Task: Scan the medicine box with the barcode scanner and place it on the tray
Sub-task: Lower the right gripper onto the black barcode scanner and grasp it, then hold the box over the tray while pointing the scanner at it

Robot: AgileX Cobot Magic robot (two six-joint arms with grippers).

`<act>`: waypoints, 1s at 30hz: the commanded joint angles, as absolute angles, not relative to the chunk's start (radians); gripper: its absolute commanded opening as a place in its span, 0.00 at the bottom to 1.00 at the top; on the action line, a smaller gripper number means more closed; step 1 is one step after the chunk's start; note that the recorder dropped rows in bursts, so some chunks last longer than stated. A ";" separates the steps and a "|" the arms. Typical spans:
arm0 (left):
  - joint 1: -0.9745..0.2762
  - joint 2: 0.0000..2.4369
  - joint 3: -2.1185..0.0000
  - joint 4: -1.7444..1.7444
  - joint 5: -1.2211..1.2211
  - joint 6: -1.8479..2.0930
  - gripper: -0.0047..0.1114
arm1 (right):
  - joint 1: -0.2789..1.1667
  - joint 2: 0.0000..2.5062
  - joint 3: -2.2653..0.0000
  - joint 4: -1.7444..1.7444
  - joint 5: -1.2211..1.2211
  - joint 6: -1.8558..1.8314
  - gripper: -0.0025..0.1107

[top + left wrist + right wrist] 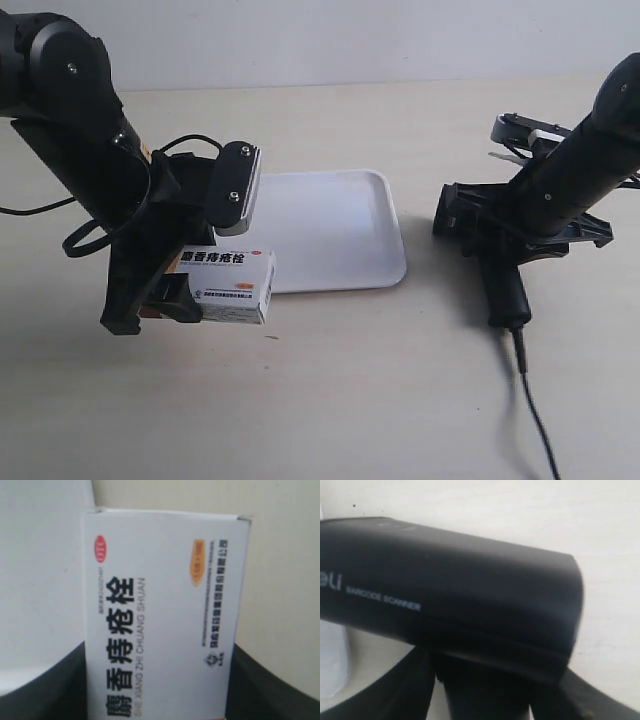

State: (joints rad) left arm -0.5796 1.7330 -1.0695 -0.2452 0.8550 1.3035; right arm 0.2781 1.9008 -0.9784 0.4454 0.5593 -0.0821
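My left gripper (185, 290) is shut on the medicine box (228, 285), a white carton with black Chinese text, and holds it above the table just in front of the tray's (330, 230) near corner. In the left wrist view the box (165, 615) fills the space between the dark fingers (55, 690) of that gripper (162, 700). The black barcode scanner (505, 290) lies on the table right of the tray. My right gripper (500, 235) straddles it, with its fingers (395, 690) on either side of the handle below the scanner's head (455, 585). Thin slivers of light show beside the handle.
The scanner's thin black cable (535, 410) trails toward the table's front edge. The white tray holds nothing. A loop of black cable (85, 235) hangs off the left arm. The bare beige tabletop lies all around.
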 commanded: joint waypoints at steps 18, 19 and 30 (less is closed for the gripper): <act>-0.578 1.720 -1.075 -0.237 0.820 1.300 0.04 | 0.280 1.825 -0.984 0.401 0.659 -0.114 0.02; -0.578 1.720 -1.075 -0.232 0.812 1.300 0.04 | 0.280 1.811 -0.984 0.394 0.671 -0.114 0.02; -0.464 1.770 -1.090 -0.123 0.707 1.184 0.04 | 0.476 1.655 -0.984 0.331 0.754 -0.094 0.02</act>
State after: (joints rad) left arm -0.4855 1.7589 -1.0720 -0.1101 0.7198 1.1925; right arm 0.4567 1.6656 -0.9784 0.3367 0.7550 -0.0946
